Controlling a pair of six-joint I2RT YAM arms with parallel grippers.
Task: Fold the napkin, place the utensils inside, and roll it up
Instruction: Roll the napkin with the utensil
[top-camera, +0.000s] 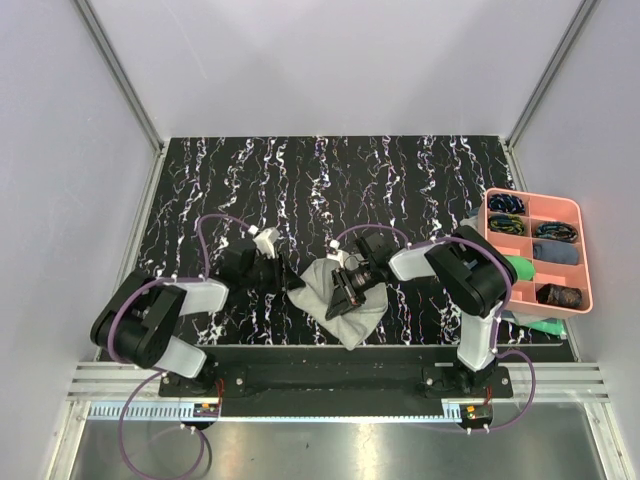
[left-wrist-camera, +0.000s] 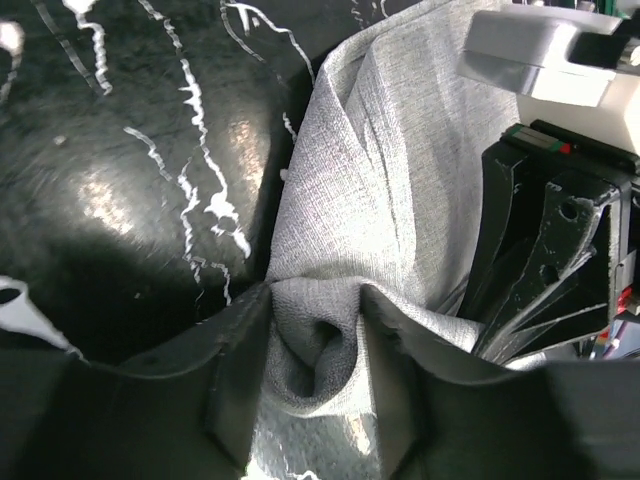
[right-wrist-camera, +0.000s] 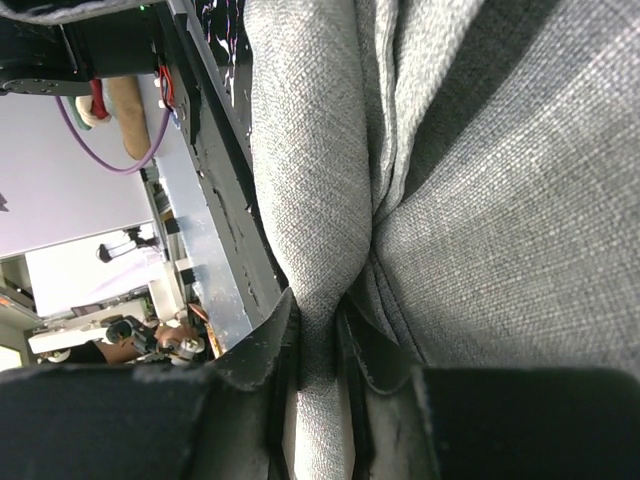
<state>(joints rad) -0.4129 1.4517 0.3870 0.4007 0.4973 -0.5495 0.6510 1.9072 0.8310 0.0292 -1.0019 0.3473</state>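
Observation:
The napkin (top-camera: 345, 312) is a light grey cloth, bunched and lifted near the table's front edge between the two arms. My left gripper (top-camera: 291, 279) is closing on a gathered fold of the napkin (left-wrist-camera: 320, 365) at its left side. My right gripper (top-camera: 345, 292) is shut on another pinched fold of the napkin (right-wrist-camera: 320, 340) near its middle. In the left wrist view the right gripper's black fingers (left-wrist-camera: 530, 270) stand close on the right. The spoon and fork are not in view.
A pink compartment tray (top-camera: 578, 270) with dark rolled items stands at the right edge of the black marbled table (top-camera: 330, 190). A green cloth (top-camera: 520, 268) lies beside the tray. White walls enclose the back and sides.

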